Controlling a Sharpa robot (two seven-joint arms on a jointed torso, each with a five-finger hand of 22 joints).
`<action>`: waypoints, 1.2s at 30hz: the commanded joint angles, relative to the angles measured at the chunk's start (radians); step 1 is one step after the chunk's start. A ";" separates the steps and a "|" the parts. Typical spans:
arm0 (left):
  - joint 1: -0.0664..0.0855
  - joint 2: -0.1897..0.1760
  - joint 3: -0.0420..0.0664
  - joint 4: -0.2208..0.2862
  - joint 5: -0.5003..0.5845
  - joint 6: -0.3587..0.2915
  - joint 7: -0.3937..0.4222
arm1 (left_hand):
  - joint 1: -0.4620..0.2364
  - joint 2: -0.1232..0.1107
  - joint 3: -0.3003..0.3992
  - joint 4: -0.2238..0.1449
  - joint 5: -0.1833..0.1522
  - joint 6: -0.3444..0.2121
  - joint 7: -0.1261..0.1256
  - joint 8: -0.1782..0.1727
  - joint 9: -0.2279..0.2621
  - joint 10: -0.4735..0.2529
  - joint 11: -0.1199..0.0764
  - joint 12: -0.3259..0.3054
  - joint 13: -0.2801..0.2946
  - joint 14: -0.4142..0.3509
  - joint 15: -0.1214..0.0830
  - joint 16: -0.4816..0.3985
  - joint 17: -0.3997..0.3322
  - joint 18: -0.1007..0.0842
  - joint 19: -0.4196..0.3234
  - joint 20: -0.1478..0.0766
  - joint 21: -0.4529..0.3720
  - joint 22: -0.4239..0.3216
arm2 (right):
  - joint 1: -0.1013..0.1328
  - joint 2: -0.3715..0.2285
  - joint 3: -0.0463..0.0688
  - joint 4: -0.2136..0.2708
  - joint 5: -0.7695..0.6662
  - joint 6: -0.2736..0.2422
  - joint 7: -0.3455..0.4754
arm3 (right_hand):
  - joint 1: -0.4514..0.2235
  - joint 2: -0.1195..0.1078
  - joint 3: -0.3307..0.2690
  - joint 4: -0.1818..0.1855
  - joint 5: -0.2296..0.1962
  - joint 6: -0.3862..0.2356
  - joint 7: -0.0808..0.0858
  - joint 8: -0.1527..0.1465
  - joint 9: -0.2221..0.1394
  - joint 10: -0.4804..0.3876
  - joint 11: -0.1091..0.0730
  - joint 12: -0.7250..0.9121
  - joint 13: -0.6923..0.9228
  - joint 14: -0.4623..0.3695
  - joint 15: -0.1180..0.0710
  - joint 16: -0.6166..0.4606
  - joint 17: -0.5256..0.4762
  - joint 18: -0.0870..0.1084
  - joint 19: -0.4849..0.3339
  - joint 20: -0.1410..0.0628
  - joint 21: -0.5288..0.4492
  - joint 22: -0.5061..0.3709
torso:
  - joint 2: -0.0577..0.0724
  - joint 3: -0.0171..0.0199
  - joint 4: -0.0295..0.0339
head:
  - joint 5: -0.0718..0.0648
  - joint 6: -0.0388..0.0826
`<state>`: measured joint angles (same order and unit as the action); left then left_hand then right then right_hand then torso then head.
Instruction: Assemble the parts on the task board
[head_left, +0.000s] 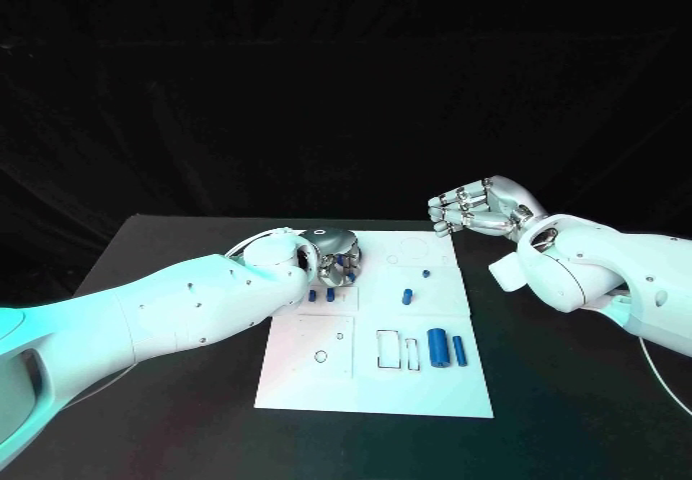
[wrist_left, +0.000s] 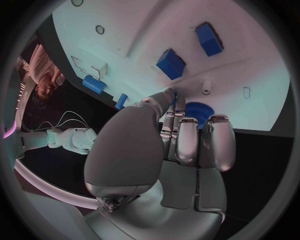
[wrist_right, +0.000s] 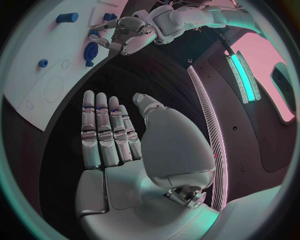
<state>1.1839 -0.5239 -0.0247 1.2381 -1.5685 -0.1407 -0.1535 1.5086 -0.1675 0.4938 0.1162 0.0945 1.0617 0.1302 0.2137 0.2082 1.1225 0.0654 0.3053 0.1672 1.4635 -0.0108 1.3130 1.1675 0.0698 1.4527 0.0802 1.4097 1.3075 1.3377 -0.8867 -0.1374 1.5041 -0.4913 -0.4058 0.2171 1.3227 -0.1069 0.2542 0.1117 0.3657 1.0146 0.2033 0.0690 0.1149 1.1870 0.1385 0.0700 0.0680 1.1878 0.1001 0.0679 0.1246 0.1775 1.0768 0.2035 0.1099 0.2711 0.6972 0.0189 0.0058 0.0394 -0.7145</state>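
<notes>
Here, head view: the left robot hand (head_left: 335, 258) is lowered onto the far-left part of the task board (head_left: 378, 395), fingers curled over a blue part, presumably to seat it; loose parts (head_left: 437, 350) lie toward the board's near-right corner. The right robot hand (head_left: 483, 212) hovers beyond the board's far-right corner, clear of the work. Left wrist view: its fingers (wrist_left: 187, 145) pinch a small blue part beside a ribbed one on the board. Right wrist view: the fingers (wrist_right: 103, 132) are extended, holding nothing.
</notes>
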 joint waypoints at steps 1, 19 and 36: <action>0.001 -0.011 0.008 0.017 0.023 -0.035 0.020 | -0.009 -0.001 0.003 0.000 -0.001 0.006 0.000 -0.006 -0.002 0.008 -0.002 -0.007 -0.001 0.011 -0.002 0.005 0.000 -0.018 0.004 -0.002 0.005 0.076 | -0.001 0.000 0.000 0.000 -0.010 0.004 0.012 | -0.003 0.005 0.000 -0.005 0.005 -0.008 -0.001 -0.003 -0.001 -0.006 0.000 0.000 -0.001 -0.003 -0.001 -0.003 -0.001 0.006 0.007 0.001 -0.006 -0.001 | 0.001 0.0005 0.0006 | 0.001 0.003; 0.004 -0.130 0.048 0.112 0.031 0.014 -0.011 | -0.037 -0.019 -0.012 0.006 -0.003 0.016 -0.002 -0.022 -0.006 0.022 -0.002 -0.033 -0.003 0.012 -0.001 0.010 0.000 -0.020 0.007 -0.001 0.010 0.082 | -0.001 -0.006 0.000 0.001 -0.010 0.004 0.011 | -0.004 0.006 0.001 -0.005 0.006 -0.008 -0.001 -0.003 -0.001 -0.006 0.000 0.000 -0.001 -0.003 -0.001 -0.003 -0.002 0.006 0.008 0.001 -0.007 -0.002 | 0.000 0.0005 0.0018 | 0.002 0.006; 0.000 -0.131 0.043 0.067 0.040 0.040 -0.016 | -0.035 -0.019 -0.012 0.004 -0.002 0.020 -0.003 -0.024 -0.006 0.027 -0.003 -0.038 -0.003 0.012 -0.002 0.010 -0.002 -0.019 0.006 -0.001 0.009 0.081 | -0.005 -0.006 0.000 0.001 -0.011 0.005 0.012 | -0.004 0.006 0.001 -0.005 0.006 -0.008 -0.001 -0.003 -0.001 -0.006 0.000 0.000 -0.001 -0.003 -0.001 -0.003 -0.002 0.006 0.008 0.001 -0.007 -0.002 | 0.002 0.0003 -0.0017 | 0.006 0.001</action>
<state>1.1837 -0.6575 0.0181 1.3057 -1.5363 -0.1255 -0.1659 1.4784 -0.1870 0.4866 0.1199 0.0947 1.0742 0.1288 0.1963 0.2028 1.1399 0.0623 0.2730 0.1652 1.4635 -0.0107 1.3182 1.1673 0.0697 1.4527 0.0802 1.4141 1.3073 1.3331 -0.8927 -0.1374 1.5040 -0.4928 -0.4061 0.2181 1.3227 -0.1069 0.2542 0.1117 0.3657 1.0146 0.2034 0.0690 0.1149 1.1871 0.1385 0.0700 0.0680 1.1878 0.1001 0.0679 0.1239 0.1774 1.0768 0.2035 0.1099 0.2697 0.6985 0.0184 0.0044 0.0449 -0.7115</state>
